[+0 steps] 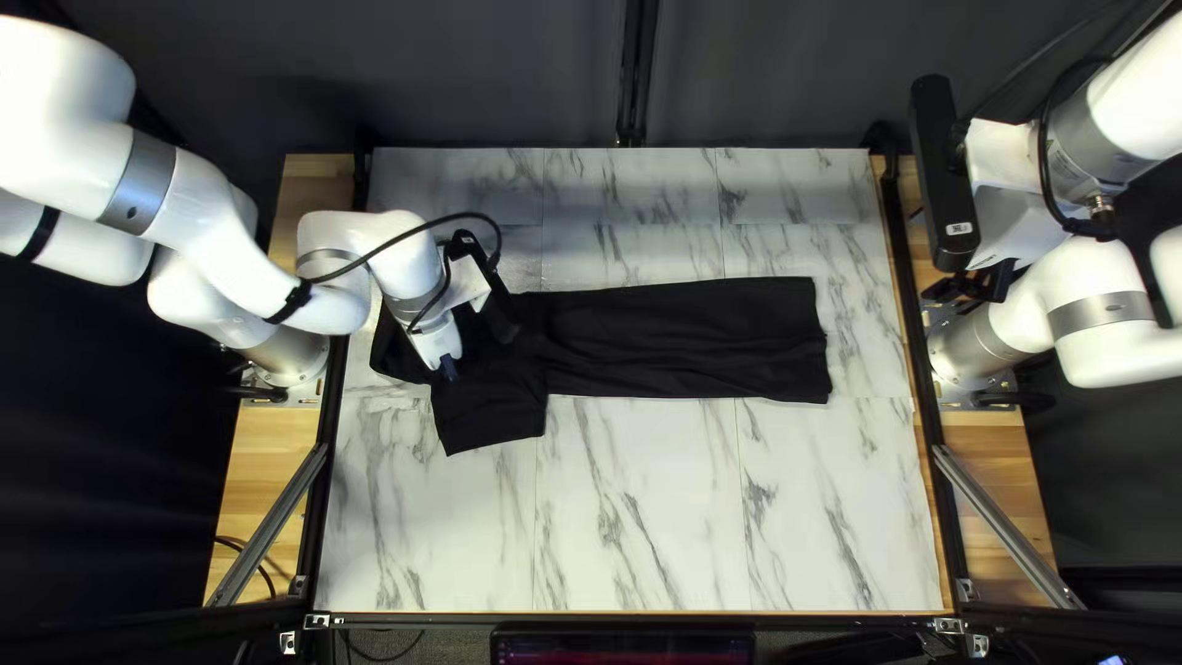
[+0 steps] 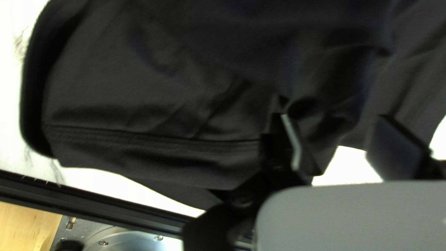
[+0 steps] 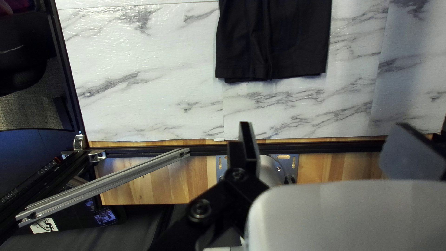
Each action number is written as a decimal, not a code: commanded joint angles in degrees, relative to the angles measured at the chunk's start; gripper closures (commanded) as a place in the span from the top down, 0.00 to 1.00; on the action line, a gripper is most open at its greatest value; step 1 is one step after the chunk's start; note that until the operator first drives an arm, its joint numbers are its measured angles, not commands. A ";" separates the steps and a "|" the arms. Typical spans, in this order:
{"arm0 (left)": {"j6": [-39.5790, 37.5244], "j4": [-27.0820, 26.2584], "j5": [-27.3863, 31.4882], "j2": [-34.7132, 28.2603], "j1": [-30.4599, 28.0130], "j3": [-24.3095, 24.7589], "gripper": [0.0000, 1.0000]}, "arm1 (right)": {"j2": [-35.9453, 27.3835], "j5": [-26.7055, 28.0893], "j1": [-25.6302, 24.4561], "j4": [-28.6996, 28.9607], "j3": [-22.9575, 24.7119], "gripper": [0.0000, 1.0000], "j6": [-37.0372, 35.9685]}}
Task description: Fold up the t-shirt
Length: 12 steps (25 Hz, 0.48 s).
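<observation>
The left gripper [image 1: 448, 367], its fingers spread well apart, is placed at the t-shirt [image 1: 690, 339], which is laid from left to right of centre in the top left view; whether cloth is touched cannot be told. Beside it, a stitched hem [image 2: 153, 139] is revealed only by the left wrist view. At the top left view's right, the right gripper [image 1: 970, 290] is held wide, apart from the t-shirt
</observation>
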 commanded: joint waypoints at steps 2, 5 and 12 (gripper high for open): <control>-0.49 0.99 0.65 1.47 -1.09 -1.24 1.00 | 0.00 0.00 0.00 0.00 0.00 1.00 0.00; -1.24 2.40 1.71 2.80 -1.82 -2.51 1.00 | 0.00 0.00 0.00 0.00 0.00 1.00 0.00; -1.66 8.39 5.54 6.53 -2.97 -7.88 1.00 | 0.00 0.00 0.00 0.00 0.00 1.00 0.00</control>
